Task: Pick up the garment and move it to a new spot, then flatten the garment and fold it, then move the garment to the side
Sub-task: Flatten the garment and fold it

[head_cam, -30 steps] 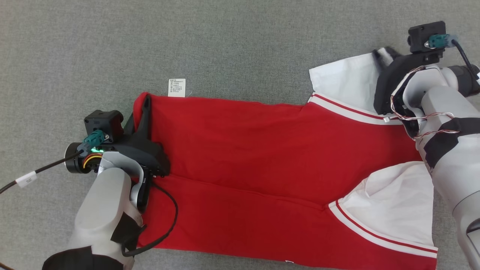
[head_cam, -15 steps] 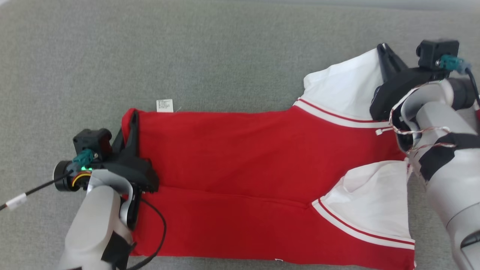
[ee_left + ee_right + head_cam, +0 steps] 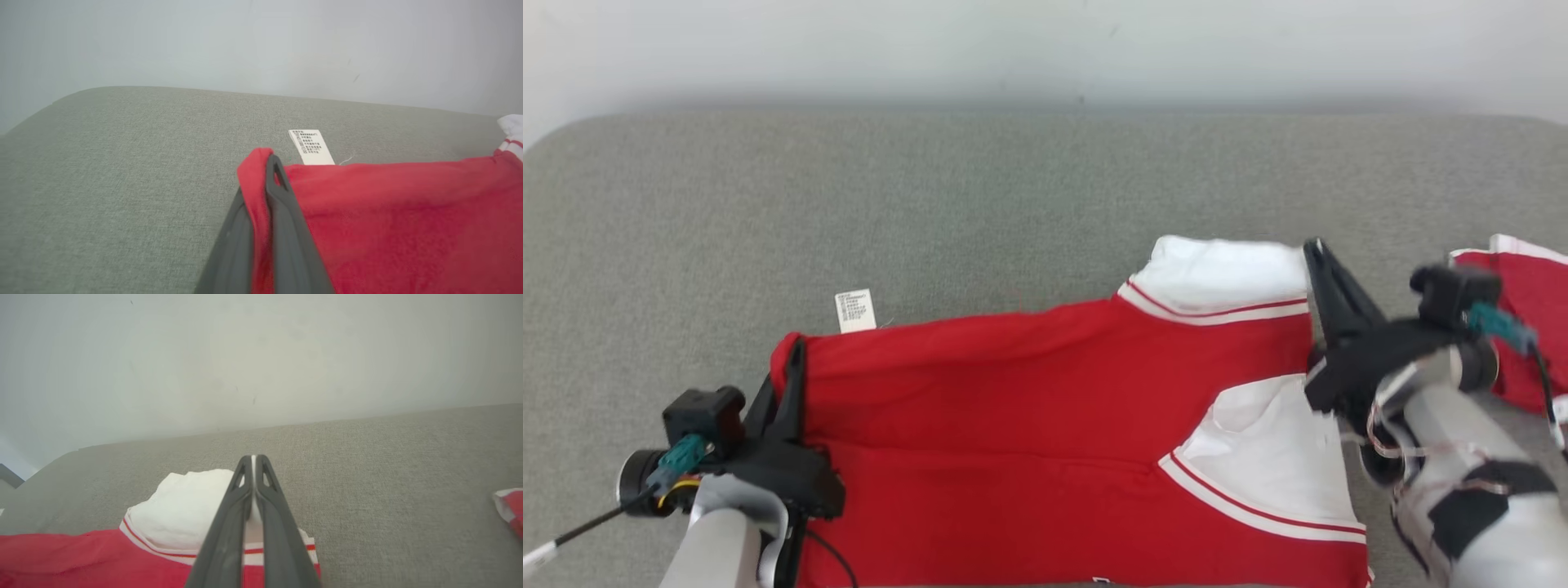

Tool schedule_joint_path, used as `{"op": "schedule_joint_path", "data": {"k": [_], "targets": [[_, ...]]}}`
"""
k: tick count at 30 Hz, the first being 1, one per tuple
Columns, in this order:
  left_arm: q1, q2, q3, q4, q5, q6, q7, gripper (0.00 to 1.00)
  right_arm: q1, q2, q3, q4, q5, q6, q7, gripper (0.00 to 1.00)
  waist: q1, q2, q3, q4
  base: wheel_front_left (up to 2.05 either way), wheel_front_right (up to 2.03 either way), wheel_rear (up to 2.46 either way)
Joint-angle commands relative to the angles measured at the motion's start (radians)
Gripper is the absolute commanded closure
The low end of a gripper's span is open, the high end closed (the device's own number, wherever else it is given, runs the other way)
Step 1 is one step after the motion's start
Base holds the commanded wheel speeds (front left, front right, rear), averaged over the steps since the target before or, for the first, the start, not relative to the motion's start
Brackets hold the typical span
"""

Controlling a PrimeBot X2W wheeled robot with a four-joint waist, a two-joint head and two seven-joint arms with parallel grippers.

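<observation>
Currently holding the garment [image 3: 1029, 384] at both ends. Spread low across the grey table [image 3: 1013, 180], long axis running left to right through the lower half of the head view. Pinching the red hem corner at lower left with the left gripper [image 3: 795, 363], jaws pressed together on the cloth, care label [image 3: 854, 310] just beyond the tips. Pinching the edge of the white sleeve [image 3: 1225, 269] right of centre with the right gripper [image 3: 1316, 253], jaws likewise closed, a sliver of white between them. Second sleeve [image 3: 1274, 465] lying over the red at lower right.

Probably a joint carry next: bring both arms together toward the near side, folding the held far edge over the rest of the garment. Unsure whether the red-and-white cloth [image 3: 1527, 318] at far right belongs to it.
</observation>
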Motion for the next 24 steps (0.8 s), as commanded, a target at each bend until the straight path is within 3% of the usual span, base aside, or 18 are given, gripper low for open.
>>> {"op": "schedule_joint_path", "data": {"k": [1,11,24], "targets": [[0.044,0.006,0.014,-0.023,-0.007,0.001,-0.003,1.0,0.077,-0.008,-0.016,-0.048,0.03,-0.003,-0.004,1.0,0.0001,0.0001,-0.043,-0.029,0.0,0.0,0.0],[0.203,-0.007,0.012,-0.077,-0.014,0.001,-0.003,1.0,0.351,0.035,-0.052,-0.178,0.074,-0.003,0.004,1.0,0.0001,0.0001,-0.109,-0.05,0.0,0.0,0.0],[0.367,-0.026,0.07,-0.115,0.01,0.001,-0.003,1.0,0.499,0.119,-0.168,-0.237,0.05,-0.003,0.0,1.0,0.0001,0.0001,-0.166,-0.089,0.0,0.0,0.0]]}}
